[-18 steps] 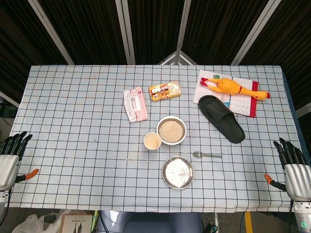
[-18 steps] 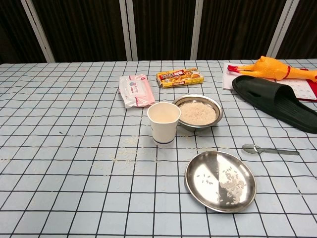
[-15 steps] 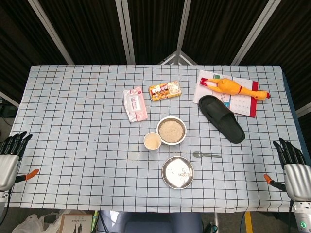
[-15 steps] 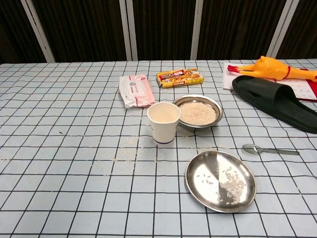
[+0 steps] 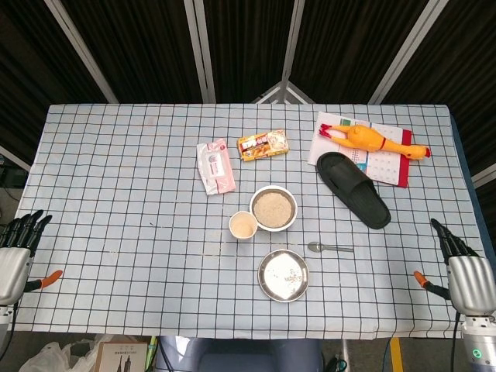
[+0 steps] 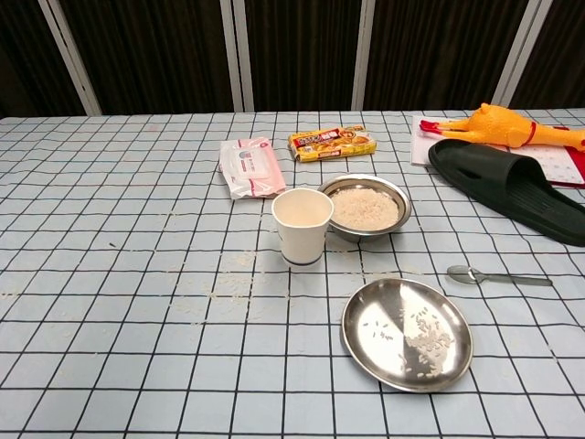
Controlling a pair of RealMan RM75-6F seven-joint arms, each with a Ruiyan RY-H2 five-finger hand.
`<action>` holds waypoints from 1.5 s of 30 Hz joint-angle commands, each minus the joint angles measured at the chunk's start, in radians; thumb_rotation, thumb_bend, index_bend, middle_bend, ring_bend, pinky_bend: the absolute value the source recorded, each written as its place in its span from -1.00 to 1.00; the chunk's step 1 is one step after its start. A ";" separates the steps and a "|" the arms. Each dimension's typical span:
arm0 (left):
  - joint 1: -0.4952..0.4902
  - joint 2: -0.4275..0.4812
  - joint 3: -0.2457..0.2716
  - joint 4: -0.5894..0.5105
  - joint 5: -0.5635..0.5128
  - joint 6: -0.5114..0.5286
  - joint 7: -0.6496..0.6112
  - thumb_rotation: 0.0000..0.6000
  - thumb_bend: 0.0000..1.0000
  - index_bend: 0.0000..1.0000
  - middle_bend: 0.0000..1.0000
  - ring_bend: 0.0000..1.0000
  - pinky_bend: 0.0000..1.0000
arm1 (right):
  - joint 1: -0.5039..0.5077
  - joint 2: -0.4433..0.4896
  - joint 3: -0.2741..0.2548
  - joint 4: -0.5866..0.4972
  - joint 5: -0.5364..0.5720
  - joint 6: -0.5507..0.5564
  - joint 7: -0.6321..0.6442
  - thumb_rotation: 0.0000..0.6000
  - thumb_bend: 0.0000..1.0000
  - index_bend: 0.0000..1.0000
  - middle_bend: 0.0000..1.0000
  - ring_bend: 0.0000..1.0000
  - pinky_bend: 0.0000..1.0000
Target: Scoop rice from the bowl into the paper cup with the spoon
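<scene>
A cloth printed with a dark grid on pale blue covers the table [image 5: 116, 178], its weave flat and matte. Near the middle sits a round steel bowl [image 6: 365, 207] with a shiny rim, filled with a level bed of white rice. Just beside it, on the robot's left, stands a white paper cup [image 6: 302, 226], upright and tapered, with a thin blue band at its foot; its inside looks pale, and whether rice lies in it cannot be told. Nearer the robot lies a shallow round steel plate [image 6: 406, 333], mirror-bright, with scattered rice grains stuck to it. The metal spoon [image 6: 498, 276] lies flat on the cloth to the right of the plate, bowl end toward the plate, touching nothing else. Loose grains speckle the cloth around the cup.

Farther back lie a soft pink-and-white packet of wipes [image 5: 215, 166] and a glossy yellow snack pack [image 5: 263, 145]. At the far right a black rubber slipper [image 5: 353, 189] rests partly on a calendar sheet [image 5: 391, 151], with an orange rubber chicken [image 5: 373, 141] lying across the paper.

The left hand [image 5: 15, 254] sits off the table's left edge, fingers straight and apart, holding nothing. The right hand [image 5: 463, 271] sits above the table just inside the right edge, fingers partly curled, likewise empty.
</scene>
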 commanded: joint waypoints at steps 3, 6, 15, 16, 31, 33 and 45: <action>-0.004 0.003 -0.001 -0.005 -0.001 -0.007 -0.004 1.00 -1.00 -1.00 -1.00 -1.00 -1.00 | 0.078 -0.019 0.030 -0.059 0.074 -0.144 -0.062 1.00 -0.52 -0.27 0.71 0.93 1.00; -0.006 0.004 0.002 -0.007 0.008 -0.009 -0.001 1.00 -1.00 -1.00 -1.00 -1.00 -1.00 | 0.126 -0.047 0.049 -0.079 0.120 -0.216 -0.146 1.00 -0.41 -0.11 0.77 0.98 1.00; -0.010 0.016 0.005 -0.010 0.002 -0.025 -0.026 1.00 -1.00 -1.00 -1.00 -1.00 -1.00 | 0.241 -0.211 0.093 -0.093 0.295 -0.351 -0.400 1.00 -0.29 -0.03 0.79 1.00 1.00; -0.011 0.017 0.006 -0.010 0.002 -0.027 -0.028 1.00 -1.00 -1.00 -1.00 -1.00 -1.00 | 0.251 -0.229 0.098 -0.090 0.314 -0.357 -0.422 1.00 -0.29 -0.03 0.79 1.00 1.00; -0.019 0.033 0.011 -0.020 -0.001 -0.050 -0.050 1.00 -1.00 -1.00 -1.00 -1.00 -1.00 | 0.340 -0.391 0.135 -0.028 0.514 -0.389 -0.592 1.00 -0.24 0.05 0.79 1.00 1.00; -0.020 0.034 0.011 -0.020 -0.002 -0.052 -0.052 1.00 -1.00 -1.00 -1.00 -1.00 -1.00 | 0.345 -0.399 0.132 -0.020 0.531 -0.391 -0.604 1.00 -0.23 0.05 0.79 1.00 1.00; -0.021 0.036 0.013 -0.027 -0.009 -0.060 -0.046 1.00 -1.00 -1.00 -1.00 -1.00 -1.00 | 0.347 -0.419 0.106 0.020 0.572 -0.387 -0.597 1.00 -0.23 0.05 0.79 1.00 1.00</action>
